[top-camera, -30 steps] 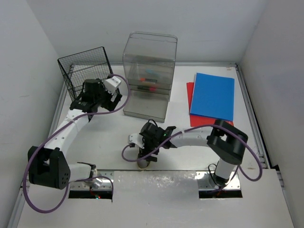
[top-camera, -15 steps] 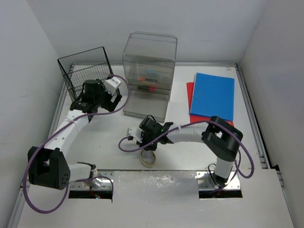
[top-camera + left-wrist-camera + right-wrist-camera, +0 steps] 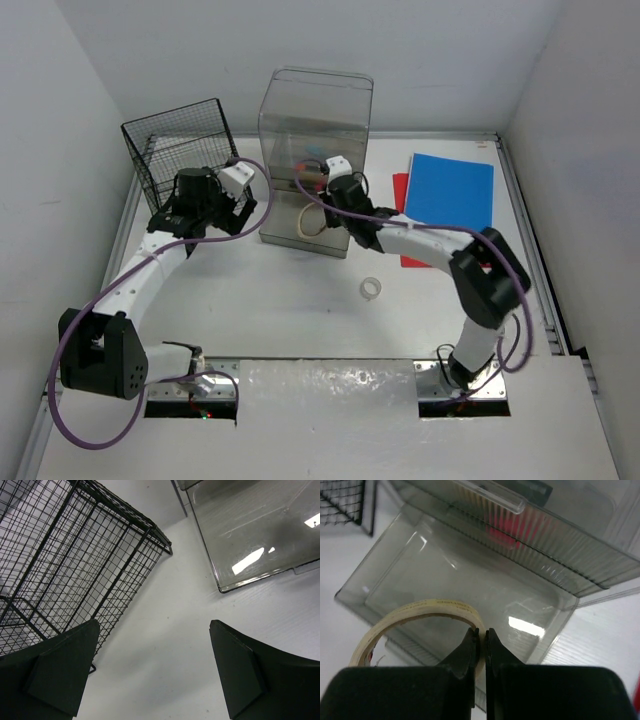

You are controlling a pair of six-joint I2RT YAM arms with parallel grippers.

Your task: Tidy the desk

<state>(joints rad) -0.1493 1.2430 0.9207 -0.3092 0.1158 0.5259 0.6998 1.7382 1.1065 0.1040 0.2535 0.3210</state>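
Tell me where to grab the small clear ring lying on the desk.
Probably pinch its wall, one finger in the hole and one outside, coming straight down: the small ring lies flat on the desk, hole up, nothing close beside it.

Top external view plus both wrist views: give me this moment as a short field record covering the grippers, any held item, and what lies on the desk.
right gripper: shut on beige masking-tape roll, at the pulled-out lower drawer of the clear plastic drawer box
left gripper: open, empty, between black wire basket and drawer box
loose on white desk: small clear tape ring
far right: blue folder lying on red folder
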